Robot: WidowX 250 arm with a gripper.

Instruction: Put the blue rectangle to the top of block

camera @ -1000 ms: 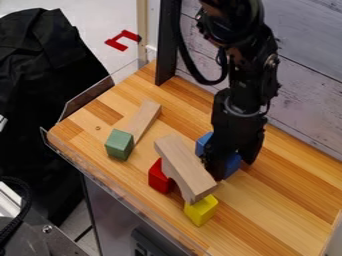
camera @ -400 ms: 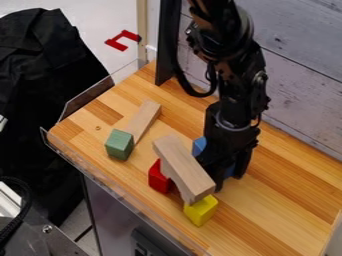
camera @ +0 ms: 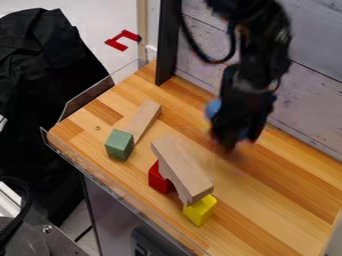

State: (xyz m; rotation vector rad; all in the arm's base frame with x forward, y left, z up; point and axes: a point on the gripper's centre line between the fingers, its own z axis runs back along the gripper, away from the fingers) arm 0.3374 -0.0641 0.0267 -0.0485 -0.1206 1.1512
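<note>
The black gripper (camera: 230, 141) hangs right of the block stack, raised over the wooden surface, and is shut on the blue rectangle (camera: 214, 108). One end of the blue piece sticks out on the gripper's left; its middle is hidden by the gripper. A natural wood arch block (camera: 182, 167) lies slantwise across a red block (camera: 159, 178) and a yellow block (camera: 200, 210). Open space separates the blue rectangle from this stack.
A green block (camera: 119, 145) stands left of the stack, beside a flat wooden plank (camera: 143, 120). A clear plastic rim runs along the table's (camera: 280, 220) left front edge. Behind the arm rises a grey plank wall (camera: 310, 100).
The gripper has risen away from the stack toward the wall, and the blue rectangle came up with it. The wood arch has shifted very slightly left.
</note>
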